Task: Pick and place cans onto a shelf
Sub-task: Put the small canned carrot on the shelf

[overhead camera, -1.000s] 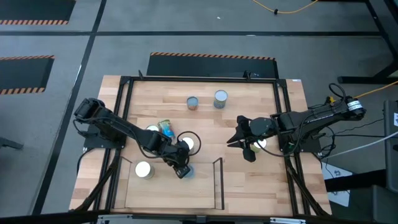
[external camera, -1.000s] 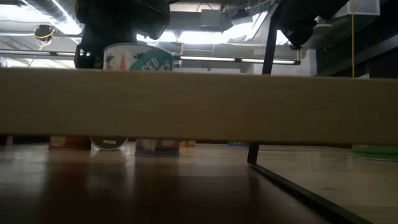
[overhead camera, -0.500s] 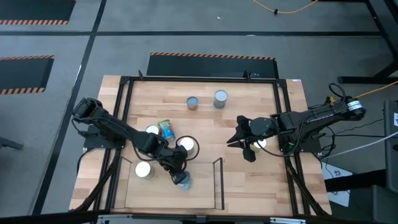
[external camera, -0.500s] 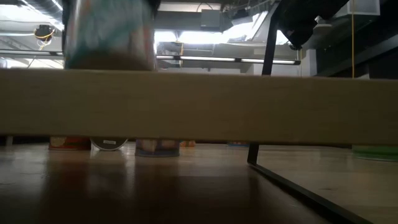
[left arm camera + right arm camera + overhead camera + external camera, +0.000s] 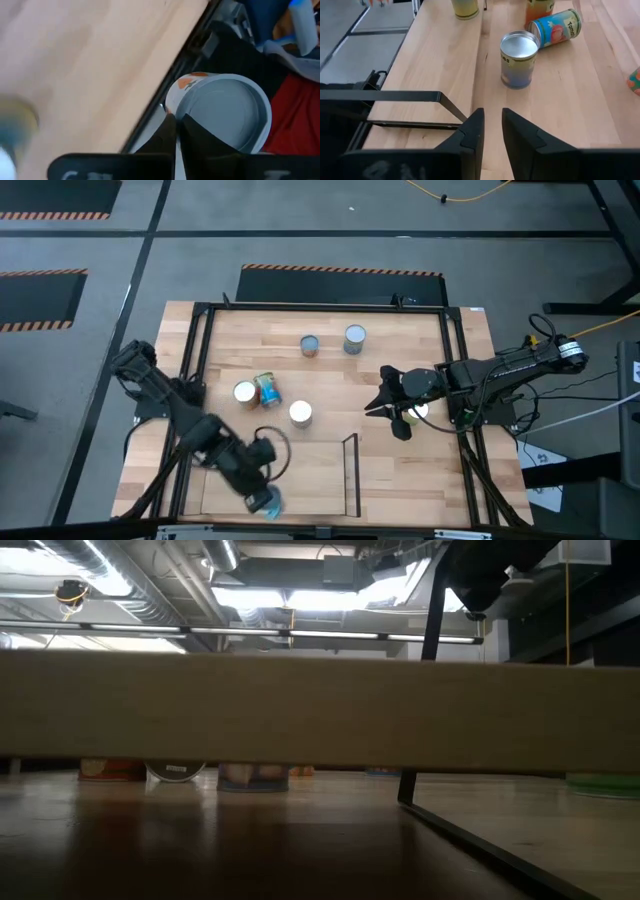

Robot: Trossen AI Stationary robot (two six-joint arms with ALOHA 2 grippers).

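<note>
**A:** Where is the left hand [image 5: 175, 119]?

**B:** Down at the near edge of the counter [image 5: 420, 340], with its arm stretched across the near left corner. The hand is clenched, its two fingers pinched on a can's thin rim.

**A:** So what is that can in front of it?

**B:** An orange-labelled can [image 5: 225, 112] with a grey top. It sits right at the fingertips and is clamped by its rim. In the wrist view it shows past the counter's black edge. I cannot tell whether it rests on anything.

**A:** And the shelf [image 5: 320, 710]?

**B:** From the low view its pale board runs straight across, though one can stands on top of it. Several tins show on the counter under it, too dim to tell apart.

**A:** What about the other cans?

**B:** Six are out on the counter. Two upright ones, a grey-topped can [image 5: 309, 345] and a silver-topped can [image 5: 354, 337], stand near each other toward the far side. Nearer the middle a white-topped can [image 5: 245, 392] stands just beside a tipped can [image 5: 267, 390] with a blue label, lying on its side. A second white-topped can [image 5: 300, 413] stands upright close by.

**A:** And the right hand [image 5: 491, 114]?

**B:** It hangs over the right side of the counter, pointing toward the middle. Its fingers are slightly parted and grasp nothing. One more white top, the sixth can [image 5: 416, 411], shows just beside it.
</note>
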